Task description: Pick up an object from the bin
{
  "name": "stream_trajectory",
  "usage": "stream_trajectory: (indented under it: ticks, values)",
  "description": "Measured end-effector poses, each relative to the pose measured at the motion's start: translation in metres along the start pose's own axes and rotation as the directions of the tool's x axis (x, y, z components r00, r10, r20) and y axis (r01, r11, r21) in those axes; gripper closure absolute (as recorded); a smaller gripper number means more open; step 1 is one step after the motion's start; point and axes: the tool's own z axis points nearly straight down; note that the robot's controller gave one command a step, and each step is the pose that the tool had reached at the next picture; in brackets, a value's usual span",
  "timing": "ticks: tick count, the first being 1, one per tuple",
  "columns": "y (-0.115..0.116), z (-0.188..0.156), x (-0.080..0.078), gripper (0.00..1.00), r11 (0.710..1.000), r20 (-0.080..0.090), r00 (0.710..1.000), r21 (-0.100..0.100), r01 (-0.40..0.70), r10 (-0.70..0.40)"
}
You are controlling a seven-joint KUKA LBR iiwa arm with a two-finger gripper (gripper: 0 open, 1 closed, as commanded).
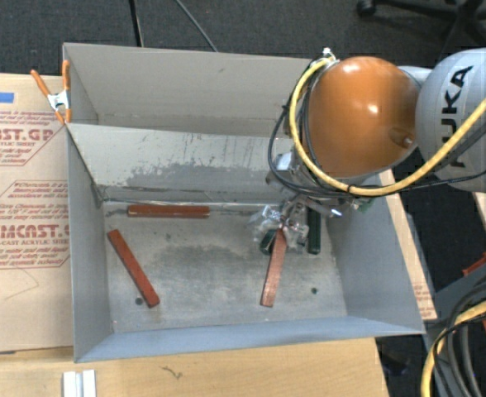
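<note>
Camera view places the gripper (pixel 283 231) low in the right half of the bin (pixel 86 246), at the upper end of a reddish-brown stick (pixel 271 278) lying on the floor. How far the gripper is open, and whether it grips the stick, cannot be determined. A back stick (pixel 169 212) lies along the rear wall. A left stick (pixel 133 268) lies slanted, well apart. Risk: a hold at the very end may let the stick pivot and slip out on lifting.

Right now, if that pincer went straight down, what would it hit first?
Probably the top end of the reddish-brown stick lying under the pincer, right of the bin's middle; depth is unclear.
</note>
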Motion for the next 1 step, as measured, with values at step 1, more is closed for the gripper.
stream_trajectory:
  ticks: [1]
  values:
    - [0.0140, 0.0169, 0.0266, 1.00, 1.000, -0.004, 1.000, -0.007, -0.025, 0.025]
